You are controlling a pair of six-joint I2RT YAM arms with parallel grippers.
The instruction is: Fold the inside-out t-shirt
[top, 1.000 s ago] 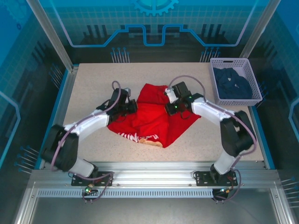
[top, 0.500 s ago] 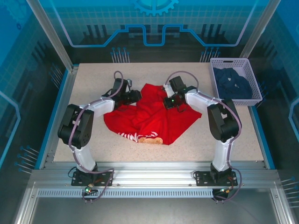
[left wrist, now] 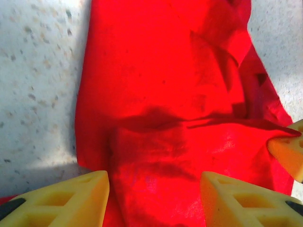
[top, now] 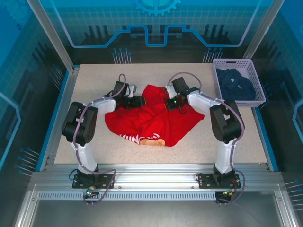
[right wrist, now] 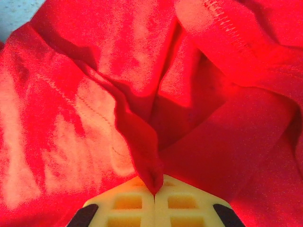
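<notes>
Two robot arms reach from the near edge of a speckled table (top: 94,142) toward its middle, each upper link standing up from its base and each forearm angling inward, so the wrists face one another across a red heap. That heap is the inside-out t-shirt (top: 156,120), lying crumpled at the table's centre. It is widest from left to right, with a peak pointing to the far edge between the two wrists, and a strip of tan print and white lettering lies along its near edge. At the far right corner a white basket (top: 241,103) holds a dark navy garment (top: 235,85), well apart from the shirt. The left gripper (top: 139,100) sits low at the shirt's upper left; the left wrist view shows its yellow fingers (left wrist: 61,198) spread wide with red cloth lying between them, not pinched. The right gripper (right wrist: 154,187) is at the upper right, its fingers pressed together on a raised fold of the shirt. Compared with half a second ago, the left wrist has edged slightly toward the cloth, while the right arm and the shirt's outline look unchanged.
</notes>
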